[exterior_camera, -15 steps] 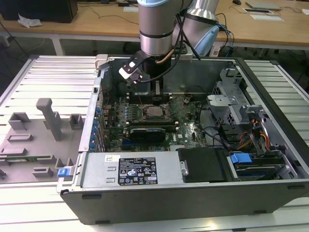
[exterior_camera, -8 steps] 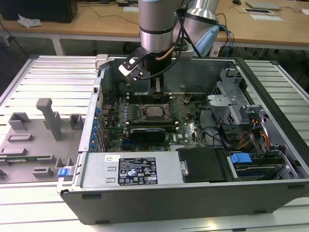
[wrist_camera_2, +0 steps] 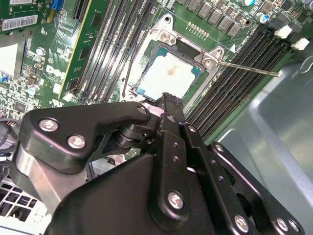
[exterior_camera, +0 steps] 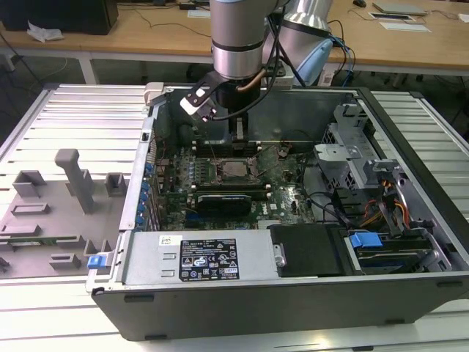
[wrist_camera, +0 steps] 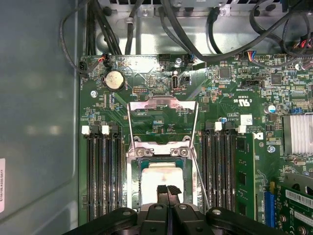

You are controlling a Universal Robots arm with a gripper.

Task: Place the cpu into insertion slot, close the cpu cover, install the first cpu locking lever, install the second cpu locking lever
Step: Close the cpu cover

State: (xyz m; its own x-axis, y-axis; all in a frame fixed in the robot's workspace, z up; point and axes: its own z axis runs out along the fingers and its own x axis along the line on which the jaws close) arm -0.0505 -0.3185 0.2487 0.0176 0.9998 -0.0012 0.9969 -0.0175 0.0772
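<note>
Lying seated, the cpu (wrist_camera: pixel 154 178); first wrist view — cpu cover (wrist_camera: pixel 163 104) raised.

In the first wrist view the claw (wrist_camera: pixel 168 189) stands in front of one edge of the cpu (wrist_camera: pixel 157 172) and hides the middle of that edge. The claw's linkage is cut off by the picture's edge. The cpu covers the pin field of the insertion slot (wrist_camera: pixel 143 171). One locking lever (wrist_camera: pixel 197 171) runs behind the linkage, so its end is hidden. In the exterior view the arm (exterior_camera: pixel 238 37) is cut off above its wrist. The desk (exterior_camera: pixel 73 110) is cut off at the exterior view's left and right. The cpu cover (wrist_camera: pixel 164 104) is too small there to tell how it stands.
</note>
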